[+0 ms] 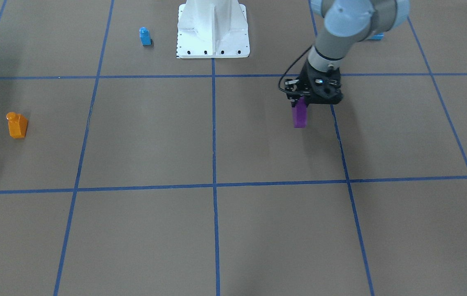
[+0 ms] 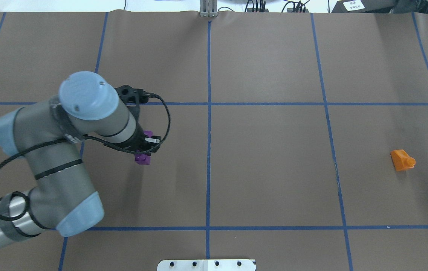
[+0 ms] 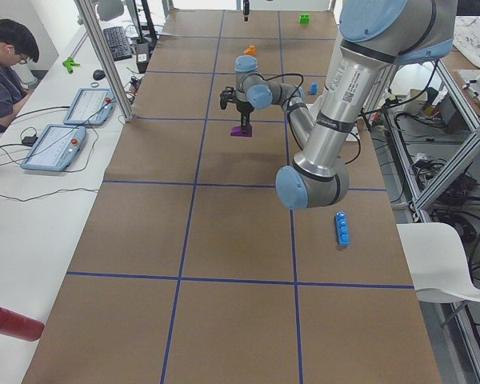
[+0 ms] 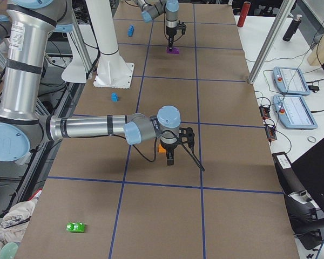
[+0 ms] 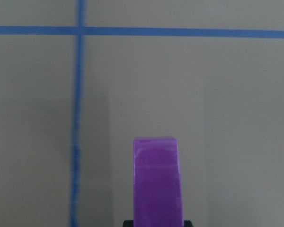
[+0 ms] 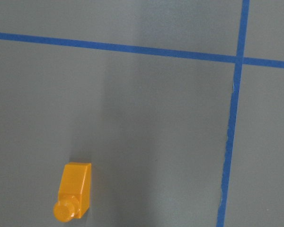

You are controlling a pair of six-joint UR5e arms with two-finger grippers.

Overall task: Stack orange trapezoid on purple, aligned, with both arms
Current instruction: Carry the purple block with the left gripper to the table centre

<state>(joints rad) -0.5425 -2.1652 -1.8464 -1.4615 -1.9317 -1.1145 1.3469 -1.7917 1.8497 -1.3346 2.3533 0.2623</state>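
1. Front view: we see the left claw [image 1: 300, 100] closed on the purple brick [image 1: 300, 117]; the brick sticks out below its tips; the orange brick [image 1: 17, 126] lies well apart from that claw.
2. Overhead view: the purple brick [image 2: 142, 159] pokes out from under the left claw [image 2: 147, 145]; the orange brick [image 2: 401, 160] is far across the table [image 2: 266, 169].
3. Left side view: the purple brick [image 3: 241, 131] is right under the left claw [image 3: 242, 118].
4. Right side view: the right claw [image 4: 170, 158] points down just beside the orange brick [image 4: 162, 148]; we cannot tell if it is open or closed.
5. Left wrist view: the purple brick [image 5: 157, 182] fills the middle, close to the claw.
6. Right wrist view: the orange brick [image 6: 74, 191] stands upright, off to one side of the right claw.
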